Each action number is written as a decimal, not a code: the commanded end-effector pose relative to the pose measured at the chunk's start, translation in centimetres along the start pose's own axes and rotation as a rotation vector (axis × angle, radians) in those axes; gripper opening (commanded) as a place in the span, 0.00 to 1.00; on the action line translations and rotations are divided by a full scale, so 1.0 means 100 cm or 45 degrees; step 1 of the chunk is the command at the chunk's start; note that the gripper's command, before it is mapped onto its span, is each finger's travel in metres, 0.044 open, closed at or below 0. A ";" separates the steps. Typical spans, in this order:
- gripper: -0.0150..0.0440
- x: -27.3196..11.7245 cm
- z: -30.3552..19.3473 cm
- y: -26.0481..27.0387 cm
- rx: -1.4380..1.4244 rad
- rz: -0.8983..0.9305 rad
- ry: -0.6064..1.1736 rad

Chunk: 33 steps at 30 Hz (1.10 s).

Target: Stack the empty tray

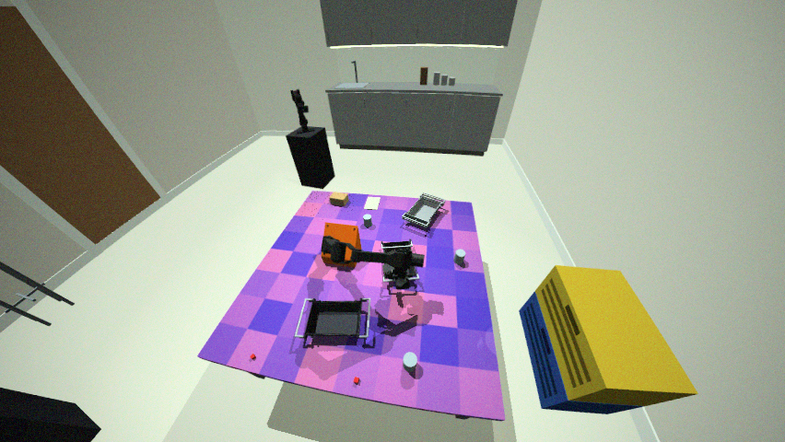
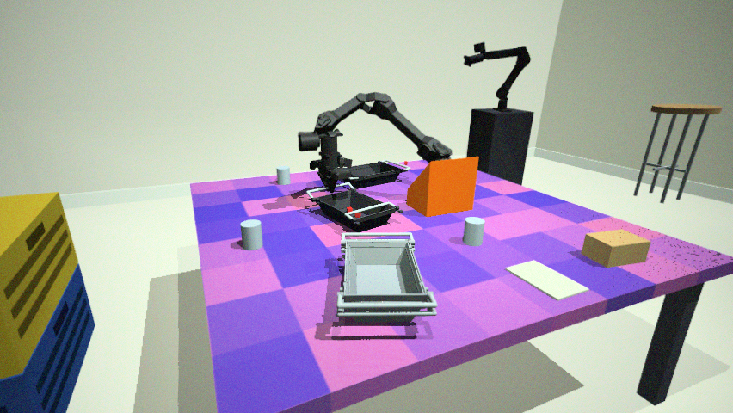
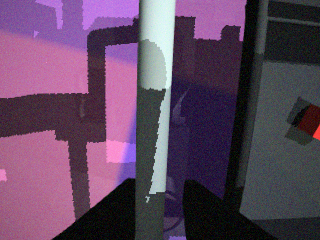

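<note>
The black loaded tray (image 1: pixel 385 269) (image 2: pixel 333 215) (image 3: pixel 272 190) stands mid-table, with red blocks (image 2: pixel 354 212) (image 3: pixel 312 121) inside. Its back bar (image 1: pixel 396 246) (image 2: pixel 370 210), nearest the exterior camera, lies just inside that end, over the top. Its other bar (image 2: pixel 317 190) (image 3: pixel 157 50) stands out past the opposite end. My gripper (image 1: pixel 403 284) (image 2: pixel 331 188) (image 3: pixel 160 189) points down over this outer bar. The fingers are slightly open, one on each side of the bar in the wrist view, not clamped on it. A second black tray (image 1: pixel 334 323) (image 2: pixel 374 177) is empty, both bars out.
A grey tray (image 1: pixel 426 210) (image 2: pixel 379 276) is at the back right. An orange wedge block (image 1: pixel 346 233) (image 2: pixel 451 187) stands by the arm's base. Grey cylinders (image 1: pixel 409 361) (image 1: pixel 460 255) (image 1: pixel 367 220), small red cubes (image 1: pixel 356 379) (image 1: pixel 252 356) and a tan box (image 2: pixel 615 248) also stand on the table.
</note>
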State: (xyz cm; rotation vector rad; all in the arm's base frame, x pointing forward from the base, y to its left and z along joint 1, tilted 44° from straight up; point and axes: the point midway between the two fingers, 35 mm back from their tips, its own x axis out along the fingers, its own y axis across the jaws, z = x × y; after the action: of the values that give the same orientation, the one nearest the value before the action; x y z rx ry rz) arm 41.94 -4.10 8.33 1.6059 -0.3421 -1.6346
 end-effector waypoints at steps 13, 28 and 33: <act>0.40 -0.014 -0.002 -0.043 -0.011 -0.013 0.015; 0.40 -0.017 -0.003 -0.064 -0.012 -0.014 0.015; 0.40 -0.038 -0.002 -0.061 -0.012 -0.015 0.015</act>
State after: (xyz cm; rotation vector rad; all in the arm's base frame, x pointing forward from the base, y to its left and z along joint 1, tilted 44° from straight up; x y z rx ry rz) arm 39.39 1.59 5.41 1.5950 -0.3137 -1.6509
